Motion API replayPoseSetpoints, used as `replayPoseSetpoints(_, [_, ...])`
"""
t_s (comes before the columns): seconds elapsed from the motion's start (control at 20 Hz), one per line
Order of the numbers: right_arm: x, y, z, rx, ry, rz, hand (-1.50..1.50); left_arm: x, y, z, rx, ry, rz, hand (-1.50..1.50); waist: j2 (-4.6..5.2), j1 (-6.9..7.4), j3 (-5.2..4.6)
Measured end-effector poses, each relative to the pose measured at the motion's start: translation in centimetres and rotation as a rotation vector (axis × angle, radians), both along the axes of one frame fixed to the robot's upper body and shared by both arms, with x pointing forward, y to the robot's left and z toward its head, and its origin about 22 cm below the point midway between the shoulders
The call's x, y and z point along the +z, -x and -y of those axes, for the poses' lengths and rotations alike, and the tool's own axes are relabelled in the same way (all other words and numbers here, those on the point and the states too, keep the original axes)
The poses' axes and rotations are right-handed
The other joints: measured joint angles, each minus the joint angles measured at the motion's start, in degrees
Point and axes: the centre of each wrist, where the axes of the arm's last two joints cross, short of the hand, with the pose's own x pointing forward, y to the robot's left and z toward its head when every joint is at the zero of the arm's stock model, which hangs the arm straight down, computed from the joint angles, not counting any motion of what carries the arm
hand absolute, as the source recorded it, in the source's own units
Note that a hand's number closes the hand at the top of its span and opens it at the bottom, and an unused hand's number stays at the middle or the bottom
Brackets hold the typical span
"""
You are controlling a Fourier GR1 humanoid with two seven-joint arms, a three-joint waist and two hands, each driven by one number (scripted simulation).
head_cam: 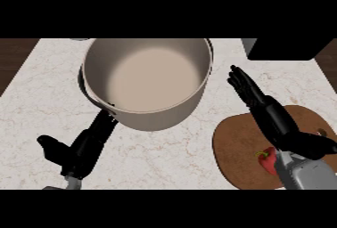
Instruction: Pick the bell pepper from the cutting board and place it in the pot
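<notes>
A red bell pepper point(266, 161) with a green stem lies on the round brown cutting board point(237, 147) at the lower right, partly hidden under my right forearm. My right hand point(253, 95) is open, its fingers stretched straight toward the far side, above the board's upper edge and just right of the pot. The large beige pot point(148, 80) stands at the top centre, nothing inside it. My left hand point(82, 147) is open at the lower left, fingers pointing up toward the pot's near side and its dark handle.
The counter point(39, 98) is pale marble. A black block point(286, 49) sits at the back right corner. Dark wood floor shows beyond the counter's left and right edges.
</notes>
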Motion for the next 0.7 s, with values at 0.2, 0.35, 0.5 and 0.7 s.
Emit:
replayPoseSetpoints(0.2, [0.2, 1.2, -1.1, 0.292, 0.037, -0.034, -1.5, 1.5, -0.9, -0.7, 0.05, -0.06, 0.056, 0.0, 1.36, 0.26, 0.21])
replayPoseSetpoints(0.35, [1.6, 1.9, -2.6, 0.552, 0.144, 0.024, 1.5, 2.3, -1.6, -1.4, 0.083, -0.112, 0.085, 0.0, 0.67, 1.53, 0.24])
replayPoseSetpoints(0.5, [4.2, 1.6, -0.3, 0.569, 0.242, 0.24, -1.5, 2.8, -2.0, -2.0, 0.129, -0.141, 0.09, 0.0, 1.04, 0.09, 0.42])
replayPoseSetpoints(0.7, [5.2, 1.9, 3.8, 0.633, 0.205, 0.431, -1.5, 4.2, -2.6, -2.4, 0.173, -0.166, 0.101, 0.0, 1.79, -1.02, 0.64])
